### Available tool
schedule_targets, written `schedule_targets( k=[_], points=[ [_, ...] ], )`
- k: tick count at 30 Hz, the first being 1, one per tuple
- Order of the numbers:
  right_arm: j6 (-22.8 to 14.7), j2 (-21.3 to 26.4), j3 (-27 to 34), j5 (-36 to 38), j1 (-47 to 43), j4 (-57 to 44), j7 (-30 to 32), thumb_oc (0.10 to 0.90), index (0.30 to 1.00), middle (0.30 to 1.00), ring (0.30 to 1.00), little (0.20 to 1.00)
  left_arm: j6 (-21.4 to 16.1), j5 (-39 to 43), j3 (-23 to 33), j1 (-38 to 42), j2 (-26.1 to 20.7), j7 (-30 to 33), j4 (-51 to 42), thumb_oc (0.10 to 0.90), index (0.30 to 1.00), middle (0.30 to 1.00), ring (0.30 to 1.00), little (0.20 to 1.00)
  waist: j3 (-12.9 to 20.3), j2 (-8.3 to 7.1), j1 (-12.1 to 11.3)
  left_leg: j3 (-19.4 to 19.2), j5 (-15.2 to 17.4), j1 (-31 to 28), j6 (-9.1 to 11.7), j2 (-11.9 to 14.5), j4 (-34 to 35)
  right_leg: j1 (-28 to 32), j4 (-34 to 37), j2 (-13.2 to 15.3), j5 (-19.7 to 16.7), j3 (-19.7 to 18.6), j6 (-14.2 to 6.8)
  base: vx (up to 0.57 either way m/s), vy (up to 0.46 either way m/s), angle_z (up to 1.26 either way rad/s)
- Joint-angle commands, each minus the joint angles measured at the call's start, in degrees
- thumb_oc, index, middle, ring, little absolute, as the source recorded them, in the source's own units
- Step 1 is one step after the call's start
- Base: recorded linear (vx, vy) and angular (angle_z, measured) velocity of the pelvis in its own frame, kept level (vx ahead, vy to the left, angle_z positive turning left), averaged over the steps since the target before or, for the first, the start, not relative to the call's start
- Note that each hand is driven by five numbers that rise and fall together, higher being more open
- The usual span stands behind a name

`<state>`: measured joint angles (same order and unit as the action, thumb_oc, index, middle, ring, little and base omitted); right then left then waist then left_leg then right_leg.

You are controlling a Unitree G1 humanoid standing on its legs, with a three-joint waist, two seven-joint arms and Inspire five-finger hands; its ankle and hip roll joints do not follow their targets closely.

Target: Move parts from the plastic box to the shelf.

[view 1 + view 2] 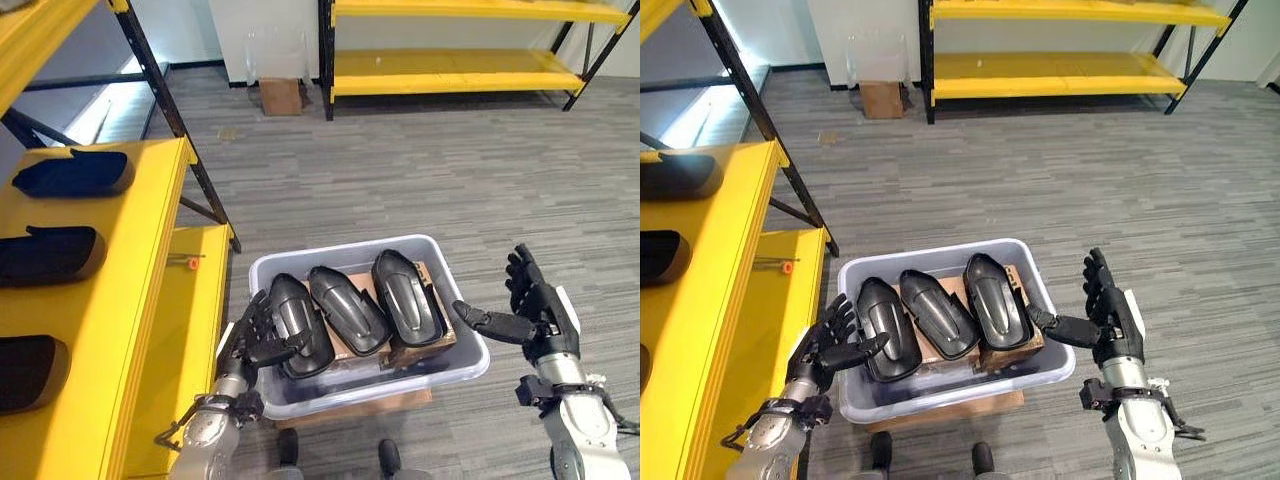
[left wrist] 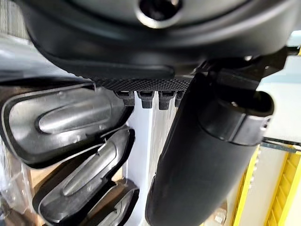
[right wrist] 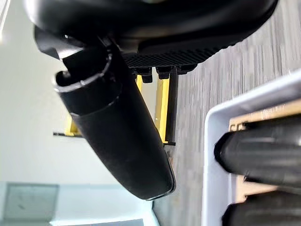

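A translucent plastic box [image 1: 340,251] stands on cardboard just ahead of me. Three black moulded parts lie side by side in it: left [image 1: 300,322], middle [image 1: 347,308], right [image 1: 406,296]. My left hand [image 1: 258,338] is at the box's left rim, open, its thumb reaching over the left part [image 2: 61,122]. Clear of the box's right side, my right hand [image 1: 537,312] is open, with the thumb pointing toward the rim [image 3: 221,141]. The yellow shelf [image 1: 130,250] on my left carries three more black parts [image 1: 72,172], [image 1: 50,255], [image 1: 30,370].
A lower yellow shelf board [image 1: 195,330] runs between the shelf and the box, with a small orange-tipped item [image 1: 190,262] on it. Far back stand a cardboard box [image 1: 280,95] and a second yellow rack [image 1: 450,70]. Grey carpet lies to the right.
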<state>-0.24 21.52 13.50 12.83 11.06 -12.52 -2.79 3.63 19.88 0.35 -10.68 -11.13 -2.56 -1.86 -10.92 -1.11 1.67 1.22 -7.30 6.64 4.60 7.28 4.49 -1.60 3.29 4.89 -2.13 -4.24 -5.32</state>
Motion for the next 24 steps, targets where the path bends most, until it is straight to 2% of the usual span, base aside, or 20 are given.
schedule_targets(
  k=[1,6,7,9,10,11,12,14,17,24],
  points=[
    [-8.04,6.0,2.7,-4.38,-7.88,-6.04,3.21,0.9,1.0,1.0,1.0,1.0,-6.32,0.26,1.31,5.73,-2.31,0.81,-6.2,0.9,1.0,1.0,1.0,1.0,-2.97,0.66,-0.58,-0.46,3.76,-2.18,-2.65,-0.26,0.51,-3.0,-2.04,-0.4,-3.51,1.77,5.31,-0.1,-0.03,0.08],
    [-8.05,16.08,1.25,-10.8,-11.97,-5.03,5.7,0.9,1.0,1.0,1.0,1.0,-6.31,-0.09,1.32,7.36,-2.94,1.99,-7.37,0.9,1.0,1.0,1.0,1.0,-8.74,1.25,-0.67,-0.36,2.87,0.19,-2.06,0.28,-0.67,-4.21,-1.88,-0.22,-3.78,2.31,5.31,-0.12,-0.035,0.04],
    [-8.08,20.32,0.01,-12.43,-13.8,-5.1,6.52,0.9,1.0,1.0,1.0,1.0,-6.3,-0.19,1.03,8.28,-3.07,2.57,-7.66,0.9,1.0,1.0,1.0,1.0,-11.21,1.42,-0.42,-0.26,2.61,1.22,-1.87,0.41,-1.28,-4.77,-1.78,-0.21,-3.89,2.45,5.27,-0.11,-0.027,-0.01],
    [-8.12,21.94,-0.72,-12.89,-14.57,-5.24,6.62,0.9,1.0,1.0,1.0,1.0,-6.23,-0.2,0.89,8.7,-3.07,2.78,-7.71,0.9,1.0,1.0,1.0,1.0,-12.15,1.45,-0.28,-0.17,2.58,1.55,-1.84,0.44,-1.4,-4.97,-1.72,-0.19,-4.0,2.5,5.26,-0.08,-0.02,-0.01],
    [-8.17,23.65,-1.54,-13.17,-15.37,-5.59,6.7,0.9,1.0,1.0,1.0,1.0,-6.2,-0.18,0.82,9.08,-3.19,3.11,-8.02,0.9,1.0,1.0,1.0,1.0,-13.07,1.4,-0.26,-0.08,2.48,1.94,-1.78,0.48,-1.48,-5.25,-1.64,-0.23,-4.08,2.52,5.26,-0.12,-0.034,-0.02],
    [-8.33,27.47,-3.24,-14.56,-16.82,-6.24,6.83,0.9,1.0,1.0,1.0,1.0,-6.09,-0.24,0.52,10.0,-3.18,3.53,-7.95,0.9,1.0,1.0,1.0,1.0,-14.99,1.05,-0.09,-0.03,2.28,2.63,-1.69,0.55,-1.68,-5.89,-1.59,-0.19,-4.38,2.36,5.19,-0.09,-0.028,-0.02],
    [-8.35,27.5,-3.29,-14.56,-16.89,-6.2,6.84,0.9,1.0,1.0,1.0,1.0,-6.09,-0.24,0.55,10.01,-3.16,3.53,-7.94,0.9,1.0,1.0,1.0,1.0,-15.03,1.06,-0.06,-0.02,2.28,2.61,-1.69,0.55,-1.68,-5.86,-1.59,-0.19,-4.38,2.37,5.19,-0.09,-0.02,-0.03],
    [-8.59,32.29,-4.15,-16.95,-17.5,-8.88,7.06,0.9,1.0,1.0,1.0,1.0,-5.79,-0.46,0.42,10.88,-3.04,4.04,-8.45,0.9,1.0,1.0,1.0,1.0,-17.37,0.6,0.44,0.1,2.11,3.31,-1.54,0.73,-1.88,-6.64,-1.5,-0.25,-4.59,2.09,5.18,-0.07,-0.014,-0.02],
    [-8.87,35.15,-4.03,-17.65,-16.21,-11.54,6.88,0.9,1.0,1.0,1.0,1.0,-5.67,-0.25,-0.02,11.4,-2.83,4.55,-8.42,0.9,1.0,1.0,1.0,1.0,-18.87,-0.07,1.18,-0.11,1.93,3.92,-1.18,0.88,-2.3,-7.27,-1.68,-0.2,-4.99,2.01,5.08,-0.05,-0.023,-0.02],
    [-9.59,40.14,-3.26,-20.76,-14.47,-16.57,7.32,0.9,1.0,1.0,1.0,1.0,-5.33,-0.28,-0.07,10.83,-3.68,5.29,-8.51,0.9,1.0,1.0,1.0,1.0,-18.88,-1.27,2.29,-0.09,2.01,5.77,-1.23,1.35,-2.5,-9.54,-2.03,-0.49,-5.29,1.76,4.87,0.0,0.0,0.0]
  ],
)
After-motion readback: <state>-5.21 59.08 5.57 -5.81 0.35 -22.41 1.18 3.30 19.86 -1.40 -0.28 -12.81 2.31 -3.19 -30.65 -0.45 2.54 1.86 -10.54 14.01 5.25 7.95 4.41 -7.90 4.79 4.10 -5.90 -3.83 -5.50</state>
